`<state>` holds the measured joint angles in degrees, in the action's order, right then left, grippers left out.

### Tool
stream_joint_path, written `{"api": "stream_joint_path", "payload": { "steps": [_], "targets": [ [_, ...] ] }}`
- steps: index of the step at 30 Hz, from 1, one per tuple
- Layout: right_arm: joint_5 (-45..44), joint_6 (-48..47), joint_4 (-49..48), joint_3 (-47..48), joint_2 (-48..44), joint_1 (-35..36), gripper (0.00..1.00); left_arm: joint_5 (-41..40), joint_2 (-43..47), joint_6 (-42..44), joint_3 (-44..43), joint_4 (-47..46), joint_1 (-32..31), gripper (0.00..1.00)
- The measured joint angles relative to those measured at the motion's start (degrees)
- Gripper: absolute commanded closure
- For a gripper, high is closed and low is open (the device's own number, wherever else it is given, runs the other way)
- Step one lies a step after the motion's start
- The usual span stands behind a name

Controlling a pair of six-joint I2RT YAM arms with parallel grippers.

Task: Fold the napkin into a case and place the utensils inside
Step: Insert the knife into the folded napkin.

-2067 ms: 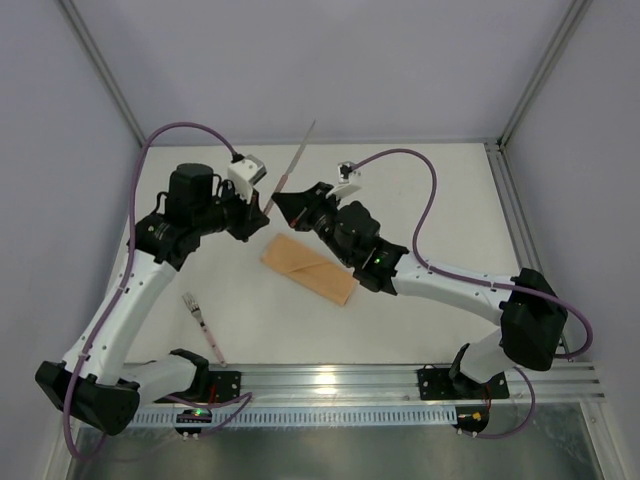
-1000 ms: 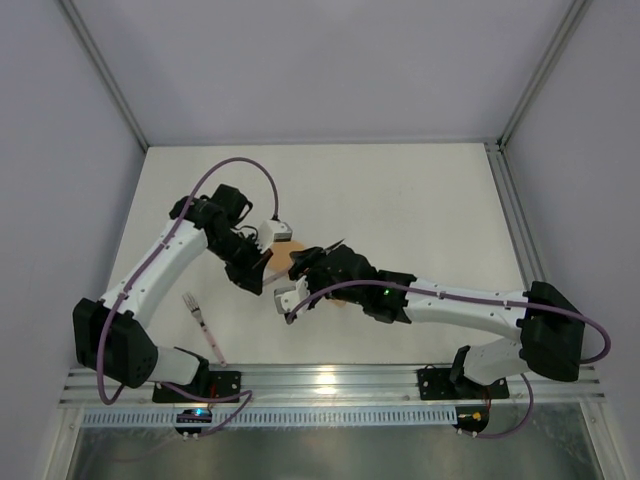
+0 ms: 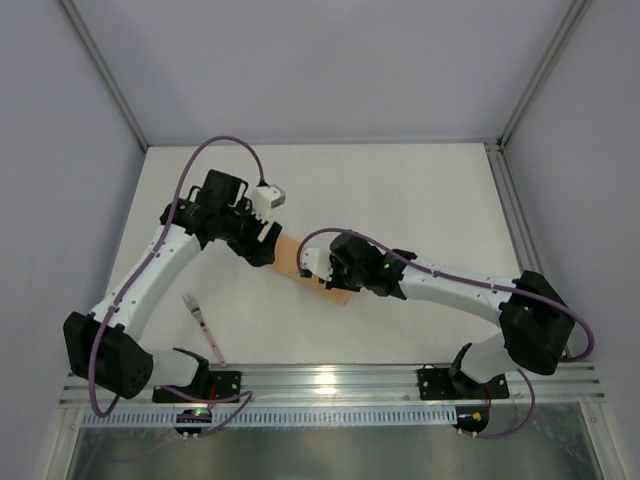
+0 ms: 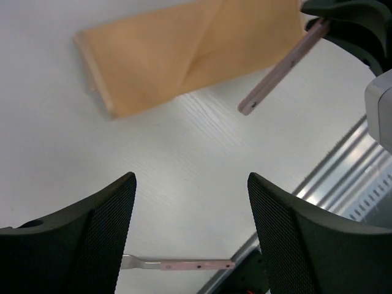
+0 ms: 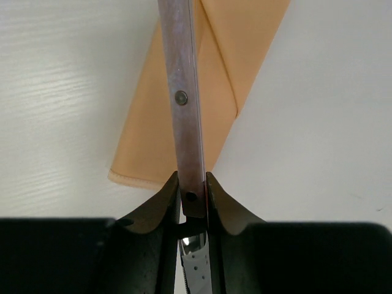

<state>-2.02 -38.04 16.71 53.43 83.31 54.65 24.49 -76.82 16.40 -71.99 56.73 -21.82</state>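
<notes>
— What's there, left to right?
— One fork (image 3: 203, 328) lying loose. Then the left gripper (image 4: 190, 184), released and empty. One folded peach case (image 4: 184, 55) on the table (image 3: 420, 200). The right gripper (image 5: 192, 182) is clenched on one knife (image 5: 185, 92) over it.
— Which step?
— Loading the knife, I'd judge. Next it needs aiming into the case's opening.

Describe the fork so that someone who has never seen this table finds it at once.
Look at the near left part of the white table, by the left arm's base. The fork lies there alone on bare tabletop, a slim pale pink strip with tines. Its lookalike, the knife, is clamped in the right claw over the peach case.
</notes>
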Motion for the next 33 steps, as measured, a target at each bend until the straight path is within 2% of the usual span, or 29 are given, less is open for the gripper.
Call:
{"api": "stream_joint_path", "payload": {
  "steps": [4, 8, 13, 18, 26, 29, 30, 33],
  "targets": [
    [3.5, 5.6, 6.6, 2.3, 2.6, -3.9, 0.96, -7.6, -1.2, -4.6, 0.0, -7.5, 0.0, 0.35],
    [7.0, 10.0, 11.1, 6.7, 8.0, -6.0, 0.96, -12.9, -9.2, -7.5, -0.1, -13.5, 0.1, 0.35],
    [9.4, 13.7, 15.7, 9.6, 12.1, -7.0, 0.96, -17.1, -19.8, -8.7, -0.1, -18.2, 0.1, 0.39],
    [12.2, 16.5, 19.8, 11.7, 15.5, -8.3, 0.96, -18.4, -23.5, -8.7, -0.1, -20.7, 0.1, 0.44],
    [12.3, 19.8, 25.4, 17.0, 23.4, -10.6, 0.96, -20.2, -27.1, -8.5, -0.1, -23.9, 0.1, 0.64],
    [12.2, 20.8, 26.8, 18.7, 24.7, -10.9, 0.96, -20.4, -28.4, -8.4, -0.1, -24.2, 0.1, 0.73],
    [12.0, 21.2, 27.1, 19.3, 24.9, -11.0, 0.96, -20.4, -28.7, -8.3, -0.1, -24.3, 0.1, 0.78],
    [11.8, 22.2, 27.6, 20.7, 25.7, -11.7, 0.96, -20.4, -29.3, -8.1, -0.1, -24.4, 0.1, 0.85]
  ]
}}
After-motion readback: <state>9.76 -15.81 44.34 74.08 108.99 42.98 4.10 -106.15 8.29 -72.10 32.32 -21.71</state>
